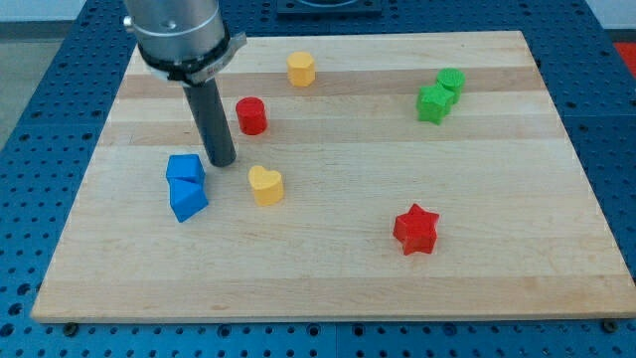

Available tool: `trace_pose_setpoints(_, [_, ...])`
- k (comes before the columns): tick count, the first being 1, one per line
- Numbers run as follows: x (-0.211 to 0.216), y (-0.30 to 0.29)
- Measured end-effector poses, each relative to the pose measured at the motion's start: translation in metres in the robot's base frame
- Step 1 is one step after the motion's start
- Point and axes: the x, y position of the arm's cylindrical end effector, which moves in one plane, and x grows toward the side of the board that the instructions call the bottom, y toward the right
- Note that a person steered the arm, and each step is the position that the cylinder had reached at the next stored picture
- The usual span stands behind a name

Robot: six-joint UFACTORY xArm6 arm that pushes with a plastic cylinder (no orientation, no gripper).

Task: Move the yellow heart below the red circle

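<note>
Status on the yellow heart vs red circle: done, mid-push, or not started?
Largely done by the look of it: the yellow heart sits below the red circle, slightly toward the view's right. In hand: my tip stands just left of the heart, beside the blue blocks, apparently not touching. Left: perhaps a small leftward nudge to align.

Your arm comes down from the view's top left, the dark rod upright, my tip (223,162) resting on the desk (328,288).
</note>
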Motion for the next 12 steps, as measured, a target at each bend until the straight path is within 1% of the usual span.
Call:
trace_pose_setpoints(4, [-0.003,0.007])
trace_pose_setpoints(5, [-0.007,0.031])
trace_pose_setpoints(6, [0.008,0.074])
trace_pose_setpoints(7, [0.037,0.098])
trace_pose_setpoints(8, [0.066,0.108])
trace_pose_setpoints(9, [0.077,0.091])
trace_pose_setpoints(11, [0.077,0.039])
trace_pose_setpoints(12, [0.074,0.037])
